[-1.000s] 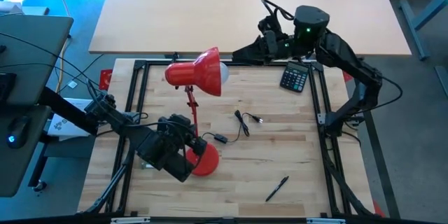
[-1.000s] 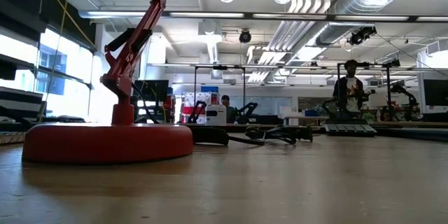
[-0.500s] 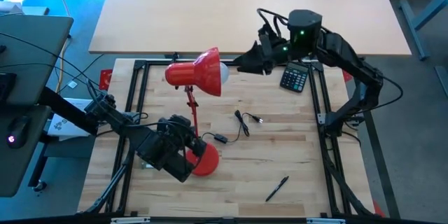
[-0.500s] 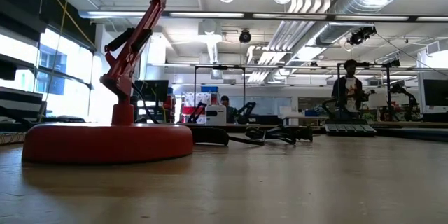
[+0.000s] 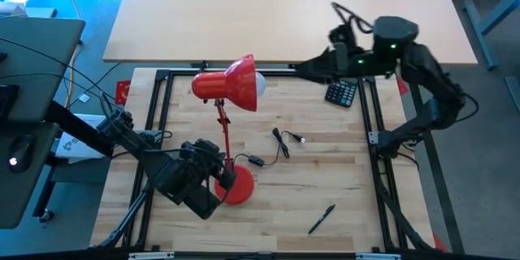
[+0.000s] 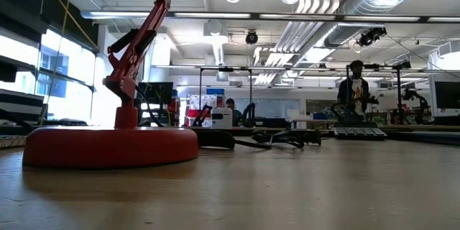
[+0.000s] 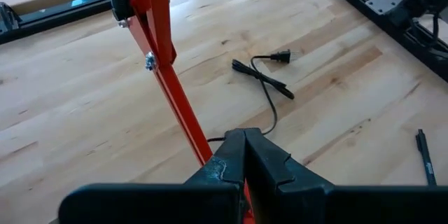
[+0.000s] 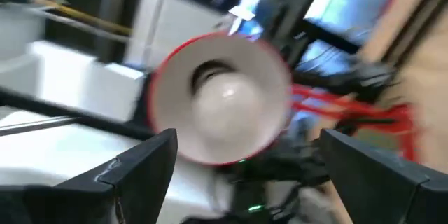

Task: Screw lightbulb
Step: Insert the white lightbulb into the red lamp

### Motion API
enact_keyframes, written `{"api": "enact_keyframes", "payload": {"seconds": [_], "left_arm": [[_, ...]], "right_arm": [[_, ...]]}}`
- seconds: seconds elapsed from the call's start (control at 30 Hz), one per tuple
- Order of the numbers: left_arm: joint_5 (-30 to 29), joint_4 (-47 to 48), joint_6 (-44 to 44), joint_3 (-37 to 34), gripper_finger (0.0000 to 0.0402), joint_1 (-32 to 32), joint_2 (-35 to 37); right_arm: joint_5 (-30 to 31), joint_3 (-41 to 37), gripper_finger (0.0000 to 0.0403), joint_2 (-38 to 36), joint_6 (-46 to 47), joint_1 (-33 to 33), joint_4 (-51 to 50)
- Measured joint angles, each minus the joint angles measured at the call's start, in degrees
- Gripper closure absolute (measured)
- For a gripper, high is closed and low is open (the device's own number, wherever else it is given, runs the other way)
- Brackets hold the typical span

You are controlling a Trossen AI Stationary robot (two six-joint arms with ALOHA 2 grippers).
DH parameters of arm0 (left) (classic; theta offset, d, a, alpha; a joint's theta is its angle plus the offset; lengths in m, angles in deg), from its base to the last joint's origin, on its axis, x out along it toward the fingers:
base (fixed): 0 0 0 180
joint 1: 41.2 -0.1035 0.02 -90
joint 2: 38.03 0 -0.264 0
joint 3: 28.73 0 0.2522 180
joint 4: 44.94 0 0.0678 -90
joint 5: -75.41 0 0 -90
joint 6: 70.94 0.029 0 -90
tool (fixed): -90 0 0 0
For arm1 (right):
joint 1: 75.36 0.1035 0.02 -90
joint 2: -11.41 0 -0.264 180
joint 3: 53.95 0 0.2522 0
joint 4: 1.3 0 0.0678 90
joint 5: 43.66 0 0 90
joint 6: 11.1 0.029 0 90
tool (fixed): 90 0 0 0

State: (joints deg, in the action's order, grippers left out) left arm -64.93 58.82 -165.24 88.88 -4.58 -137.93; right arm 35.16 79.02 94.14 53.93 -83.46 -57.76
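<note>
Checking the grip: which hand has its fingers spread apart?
The right hand, fingers spread wide, facing the lightbulb in the lamp shade; the left hand is shut.

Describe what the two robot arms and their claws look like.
Both arms are dark, near-black, built of chunky jointed segments with black cables looped along them. The right arm has a round housing with a small green light. The right claw has two flat, dark, wedge-shaped fingers. The left claw has two dark, blocky fingers tapering to narrow tips.

Left gripper (image 7: 245,155) closed, well above the table; right gripper (image 5: 302,68) spread wide, raised
</note>
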Motion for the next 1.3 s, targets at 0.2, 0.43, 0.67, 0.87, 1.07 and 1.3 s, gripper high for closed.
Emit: {"api": "enact_keyframes", "payload": {"seconds": [0.2,0.43,0.67,0.87,1.07,1.3], "left_arm": [[-0.8,0.02,0.0,0.0,0.0401,0.23,0.0],[-1.2,0.02,-2.58,0.0,0.0402,0.29,0.0],[0.86,-0.27,-3.09,0.0,0.0401,1.29,0.0],[3.41,-0.29,-3.48,0.0,0.0401,1.7,0.0],[4.07,-0.43,-4.66,0.0,0.0401,1.67,0.16],[6.65,-1.2,-5.7,0.0,0.0401,2.1,0.46]], "right_arm": [[6.66,-0.01,0.0059,-1.93,-2.6,2.43,-11.51],[10.34,-0.03,0.0059,1.12,-8.52,3.48,-5.74],[10.44,-0.07,0.0059,-5.22,-12.58,-1.84,-5.58],[27.75,-0.24,0.0059,-16.65,-8.73,1.78,-24.49],[32.8,-17.49,0.0059,-22.52,-7.01,7.17,-12.67],[11.37,-49.9,0.0059,-26.16,0.05,3.55,37.47]]}}
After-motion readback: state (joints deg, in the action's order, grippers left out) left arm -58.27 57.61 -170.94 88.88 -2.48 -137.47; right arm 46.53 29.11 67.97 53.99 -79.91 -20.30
